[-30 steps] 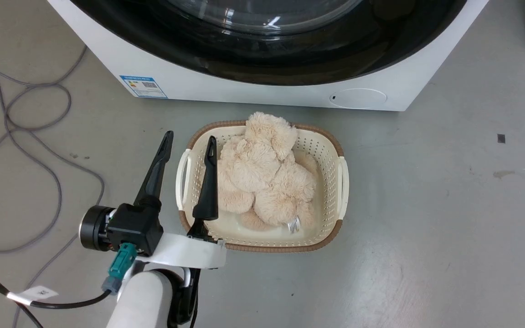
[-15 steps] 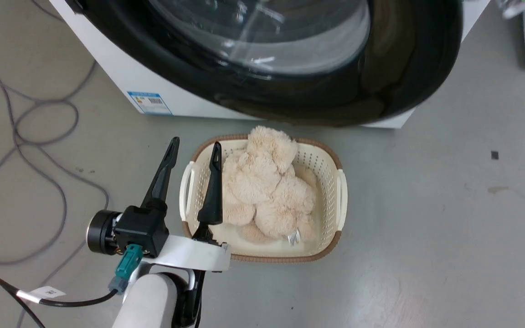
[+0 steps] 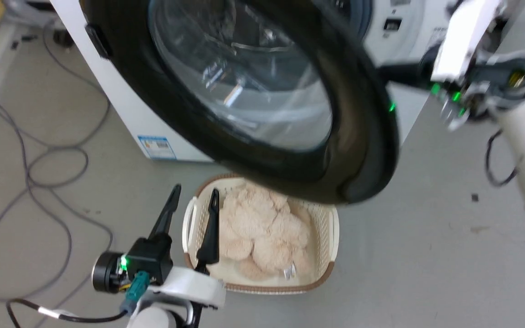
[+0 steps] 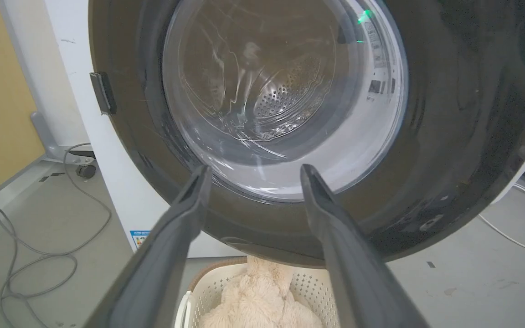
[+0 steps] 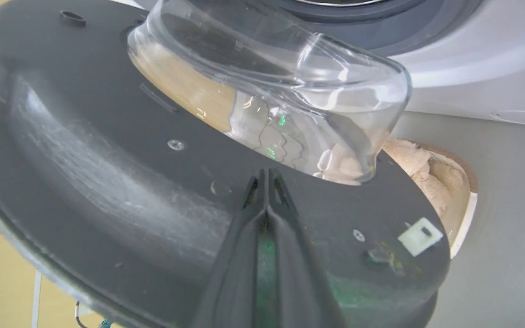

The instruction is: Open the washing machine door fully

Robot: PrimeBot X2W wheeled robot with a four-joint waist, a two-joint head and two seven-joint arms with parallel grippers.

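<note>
In the head view, the washing machine door [image 3: 358,136] is swung partly out from the white washing machine [image 3: 121,105] and spans the upper centre of the frame. Its lower rim overlaps the top of a cream basket [image 3: 331,237] holding a beige plush toy [image 3: 262,228] on the floor [image 3: 426,255]. A blue label [image 3: 156,147] sits at the machine's lower left corner. The left end effector [image 3: 195,191] is at the lower left with its fingers spread, holding nothing. The right end effector [image 3: 404,73] reaches in from the upper right behind the door's edge. In the left wrist view, the door's outer face covers the upper frame, and the perforated drum [image 4: 285,95] shows through the glass. In the right wrist view, the right end effector's fingers are pressed together tip to tip at the door's dark inner face, just below the glass bowl [image 5: 290,91]; contact cannot be told.
</note>
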